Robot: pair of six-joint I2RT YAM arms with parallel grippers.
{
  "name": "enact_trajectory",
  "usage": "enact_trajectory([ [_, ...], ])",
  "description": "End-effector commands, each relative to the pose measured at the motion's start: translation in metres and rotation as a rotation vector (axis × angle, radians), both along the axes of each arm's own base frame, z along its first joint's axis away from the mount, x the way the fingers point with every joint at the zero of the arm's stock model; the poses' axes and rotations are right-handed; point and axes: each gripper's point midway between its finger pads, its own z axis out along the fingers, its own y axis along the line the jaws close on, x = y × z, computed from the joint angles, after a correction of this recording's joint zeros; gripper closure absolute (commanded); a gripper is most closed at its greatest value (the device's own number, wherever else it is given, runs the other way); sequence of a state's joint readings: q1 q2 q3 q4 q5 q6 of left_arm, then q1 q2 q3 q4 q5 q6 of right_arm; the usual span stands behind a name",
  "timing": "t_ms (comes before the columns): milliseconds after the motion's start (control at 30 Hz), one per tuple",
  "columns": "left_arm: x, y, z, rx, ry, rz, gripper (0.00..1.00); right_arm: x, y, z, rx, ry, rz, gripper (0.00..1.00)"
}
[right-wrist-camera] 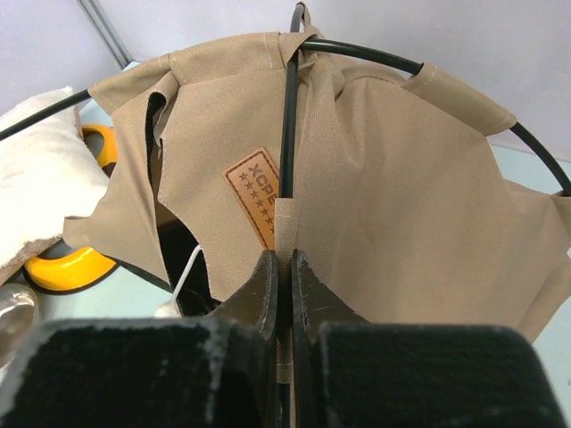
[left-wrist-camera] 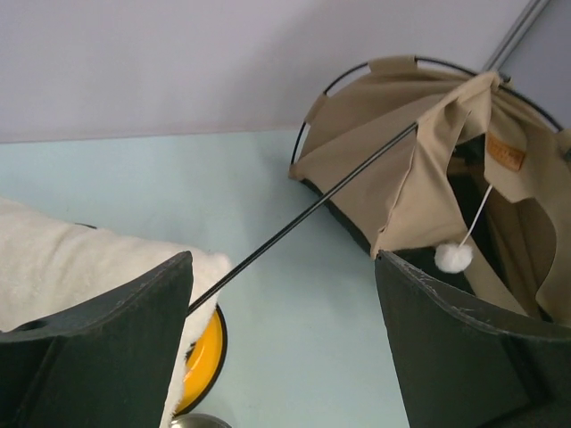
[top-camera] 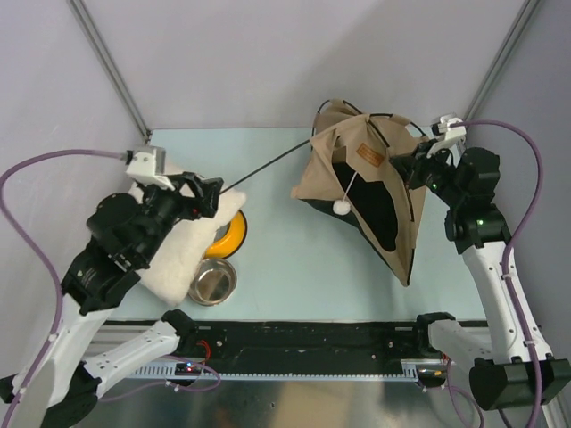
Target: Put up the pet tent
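Observation:
The tan pet tent (top-camera: 357, 192) lies part-collapsed at the right back of the table, with its brown label (top-camera: 367, 156) and white pom-pom (top-camera: 342, 206) showing. One loose black pole (top-camera: 268, 165) sticks out of it to the left. My right gripper (top-camera: 412, 168) is shut on a fabric sleeve and pole of the tent (right-wrist-camera: 384, 178), just below the label (right-wrist-camera: 254, 192). My left gripper (top-camera: 207, 194) is wide open; the pole's free end (left-wrist-camera: 303, 218) runs behind its left finger (left-wrist-camera: 116, 339). I cannot tell if they touch.
A cream fluffy pillow (top-camera: 192, 245) lies under my left arm. A yellow bowl holder (top-camera: 230, 234) and a steel bowl (top-camera: 212, 281) sit beside it. Metal frame posts rise at the back corners (top-camera: 111, 71).

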State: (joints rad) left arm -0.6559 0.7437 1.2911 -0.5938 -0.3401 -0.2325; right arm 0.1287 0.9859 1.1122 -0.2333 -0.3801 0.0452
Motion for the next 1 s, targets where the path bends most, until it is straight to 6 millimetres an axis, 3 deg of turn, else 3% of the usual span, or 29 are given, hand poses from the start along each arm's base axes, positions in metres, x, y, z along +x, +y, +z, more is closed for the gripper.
enact_trajectory([
  [0,0.015,-0.029,-0.035,0.046,0.106,-0.078,0.14,-0.001,-0.001,0.026,-0.023,-0.125,0.111,1.00],
  [400,0.040,-0.079,-0.121,0.254,0.327,-0.288,0.10,0.002,-0.026,0.007,-0.148,-0.113,0.081,1.00],
  [633,0.057,-0.069,-0.169,0.344,0.438,-0.240,0.13,0.003,-0.032,0.004,-0.152,-0.103,0.073,1.00],
  [733,0.059,-0.070,-0.183,0.378,0.467,-0.258,0.20,0.005,-0.033,0.005,-0.145,-0.106,0.065,1.00],
  [800,0.059,-0.073,-0.190,0.388,0.486,-0.281,0.30,0.006,-0.035,0.006,-0.137,-0.103,0.056,1.00],
  [967,0.060,-0.085,-0.199,0.388,0.519,-0.343,0.68,0.009,-0.038,0.004,-0.129,-0.090,0.034,1.00],
])
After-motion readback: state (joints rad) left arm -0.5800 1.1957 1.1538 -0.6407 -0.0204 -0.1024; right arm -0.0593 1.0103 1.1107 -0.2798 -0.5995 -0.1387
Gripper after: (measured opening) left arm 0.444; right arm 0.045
